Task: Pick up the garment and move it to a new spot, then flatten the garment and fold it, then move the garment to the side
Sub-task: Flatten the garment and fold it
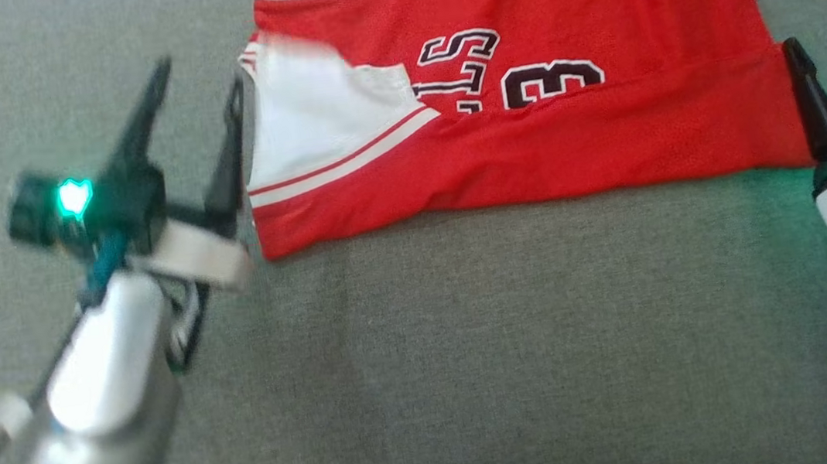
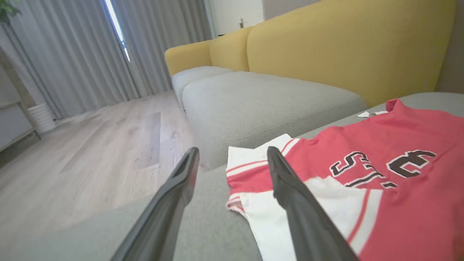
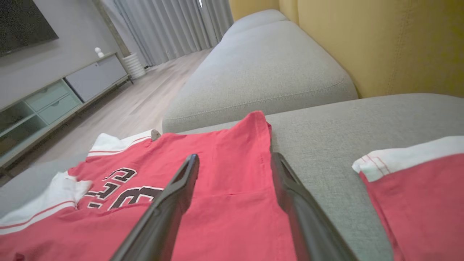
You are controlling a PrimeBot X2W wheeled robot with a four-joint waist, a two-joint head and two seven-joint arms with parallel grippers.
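You look mid-fold: the garment (image 1: 528, 141) lies partly folded on the grey sofa seat (image 1: 474, 350), flanked by the left gripper (image 1: 199, 76) and right gripper (image 1: 817, 40), fingers spread wide and empty; next, pinch its near corners.

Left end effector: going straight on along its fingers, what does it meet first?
Probably the jersey: its white sleeve lies ahead of the left end effector, though height above the fabric is unclear.

- The red mesh jersey (image 1: 605, 140), with white striped sleeve trim and dark outlined lettering, lay flat, its near edge folded over the print.
- It rested on the grey fabric cushion (image 1: 476, 373).
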